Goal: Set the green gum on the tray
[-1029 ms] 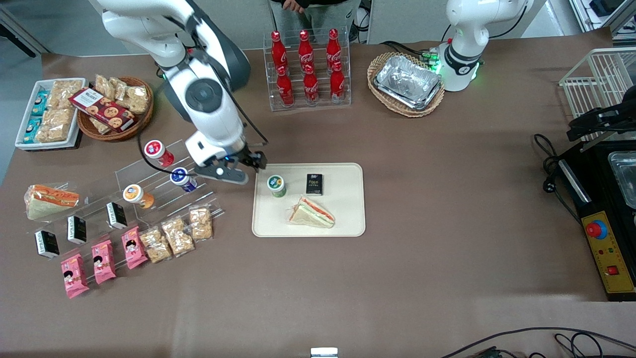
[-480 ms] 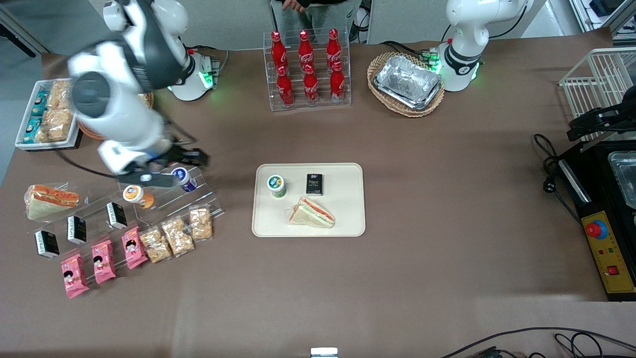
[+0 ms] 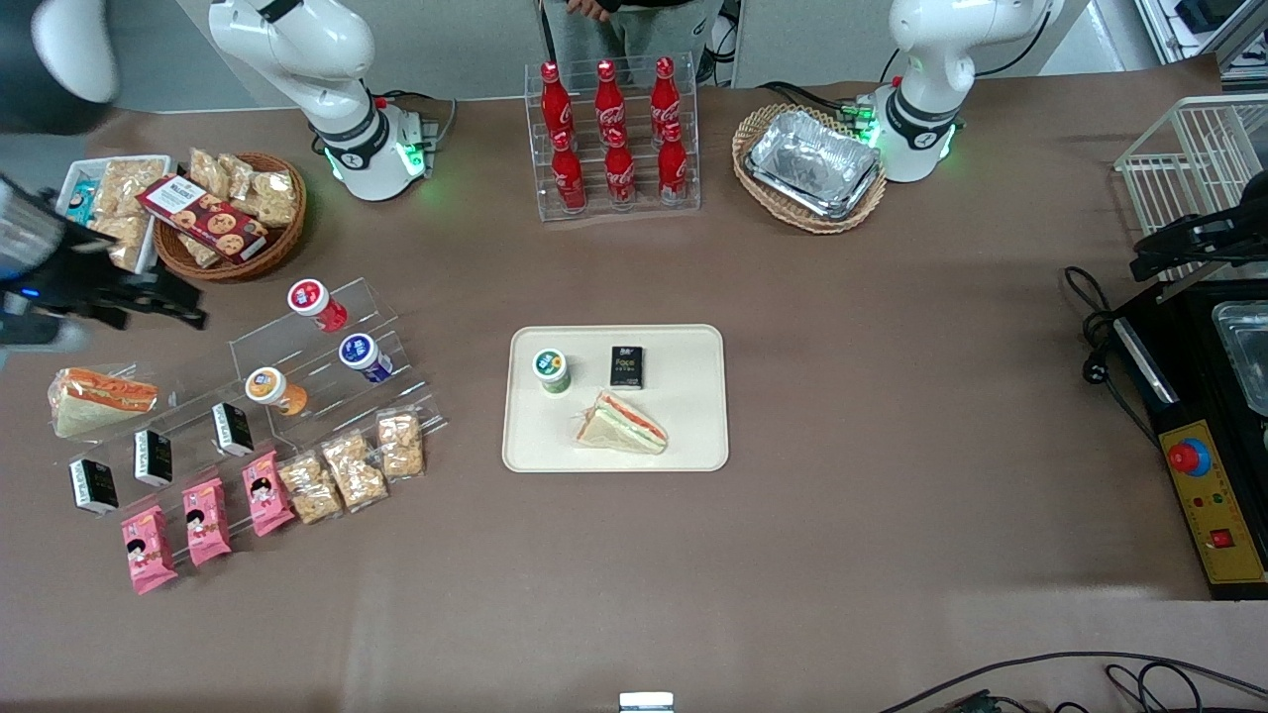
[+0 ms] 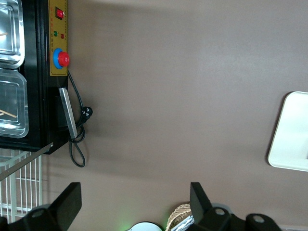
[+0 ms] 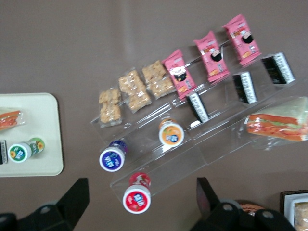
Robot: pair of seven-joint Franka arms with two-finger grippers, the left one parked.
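Since the earlier frame my gripper [image 3: 163, 305] has swung off the tray [image 3: 684, 426] toward the working arm's table edge, fingers spread and empty; I see the green gum [image 3: 551, 369] upright in the tray's corner.

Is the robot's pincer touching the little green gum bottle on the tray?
Apart. The front view shows the pincer open near the working arm's table end, with brown table between it and the green gum on the tray.

Green gum [image 3: 551, 369] stands upright on the cream tray [image 3: 684, 436], near its corner
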